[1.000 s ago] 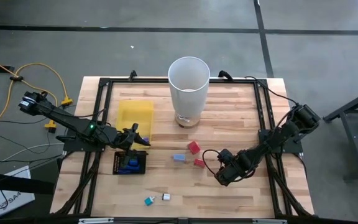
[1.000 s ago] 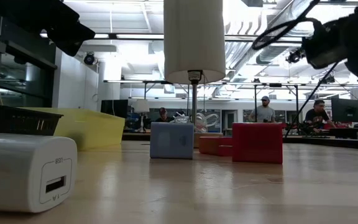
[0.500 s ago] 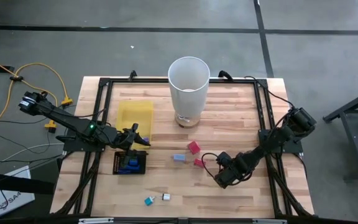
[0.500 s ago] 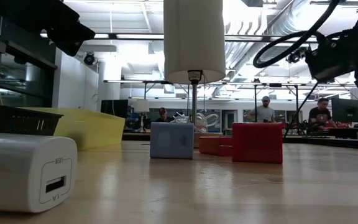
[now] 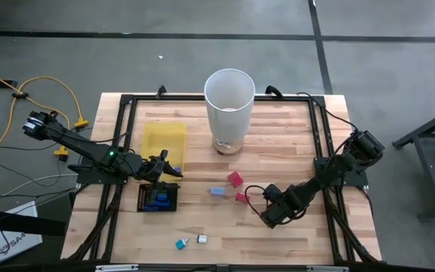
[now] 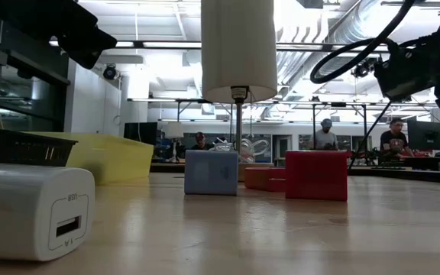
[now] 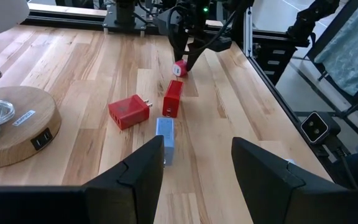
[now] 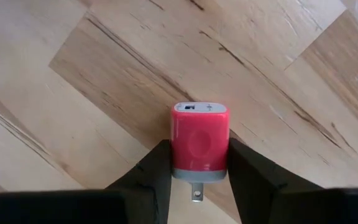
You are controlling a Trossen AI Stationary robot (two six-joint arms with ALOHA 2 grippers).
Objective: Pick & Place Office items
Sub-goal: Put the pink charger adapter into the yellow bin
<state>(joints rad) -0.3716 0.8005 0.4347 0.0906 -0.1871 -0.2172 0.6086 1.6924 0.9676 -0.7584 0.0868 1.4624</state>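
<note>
A small pink charger (image 8: 199, 142) lies on the wooden table near its right side, and my right gripper (image 8: 199, 152) stands over it, pointing down, shut on it. Left of it lie two red pieces (image 7: 129, 112) (image 7: 173, 98) and a light blue one (image 7: 166, 140). A teal piece (image 5: 180, 243) and a white charger (image 5: 201, 239) lie near the front edge. Blue pieces (image 5: 155, 198) sit in the black mesh tray (image 5: 143, 204). My left gripper (image 7: 197, 168) hangs open above that tray, holding nothing. My right gripper pinches the pink charger by its two long sides (image 8: 176, 146) between its two fingers (image 8: 157, 165). The fingers come from above, pointing down. The charger lies flat on the table, its prong end back between the fingers.
A tall white cylinder (image 5: 229, 102) on a round wooden base (image 7: 11, 124) stands at the table's far middle. A yellow tray (image 5: 163, 140) lies far left, behind the black one. Black frame rails (image 5: 319, 143) run along the table's sides. Bare wood shows at the near right.
My right gripper has sunk a little onto the pink charger. The charger and the other pieces lie where they were.
</note>
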